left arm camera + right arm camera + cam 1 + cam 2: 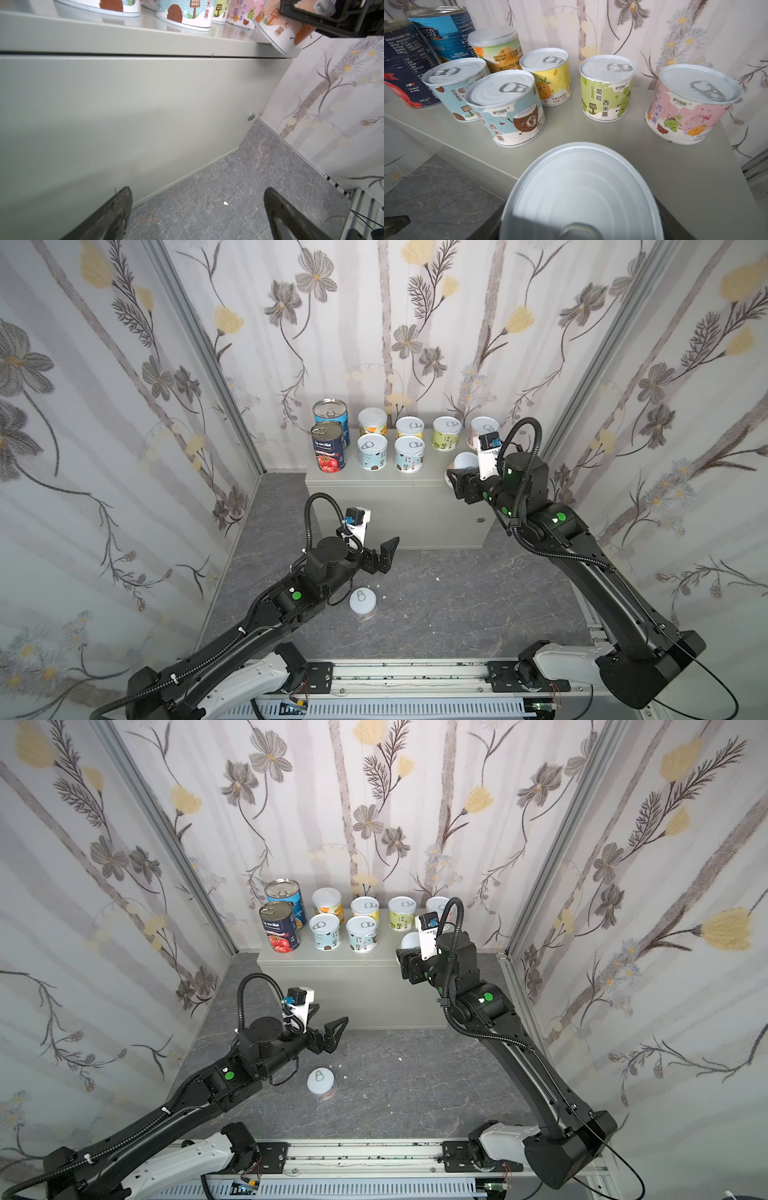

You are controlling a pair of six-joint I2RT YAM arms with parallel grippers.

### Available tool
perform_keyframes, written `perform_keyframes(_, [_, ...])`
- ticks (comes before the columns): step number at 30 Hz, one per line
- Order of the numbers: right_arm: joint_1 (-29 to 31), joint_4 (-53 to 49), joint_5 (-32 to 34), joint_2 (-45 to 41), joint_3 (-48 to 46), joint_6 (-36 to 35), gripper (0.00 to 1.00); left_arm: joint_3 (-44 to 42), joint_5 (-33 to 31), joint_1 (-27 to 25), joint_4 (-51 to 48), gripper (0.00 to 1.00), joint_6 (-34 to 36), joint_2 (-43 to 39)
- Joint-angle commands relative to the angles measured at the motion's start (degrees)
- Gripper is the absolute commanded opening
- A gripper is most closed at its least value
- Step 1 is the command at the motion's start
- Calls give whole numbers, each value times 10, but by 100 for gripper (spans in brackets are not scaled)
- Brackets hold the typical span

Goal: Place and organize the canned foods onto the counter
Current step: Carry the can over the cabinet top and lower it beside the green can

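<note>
Grips in the right hand [456,479] a short pale-lidded can with an orange label [276,31], tilted at the right front corner of the light-grey metal bench [395,506]. Holds the left hand [330,1016] spread wide and empty above the dark marbled floor [457,605]. Shows two tall steel-topped cans [328,445] and six short pastel cans [409,458] upright on the bench, and one more short white-lidded can [362,600] on the floor beside the left arm [266,605].

Eight cans [409,459] upright on counter [395,510], ninth [465,461] tilted at corner, tenth [363,602] on floor [457,605]
</note>
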Motion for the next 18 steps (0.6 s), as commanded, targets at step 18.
perform_keyframes(18, [0,-143,52,167,219,25,61,-14,-28,1,-4,100,-12,-3])
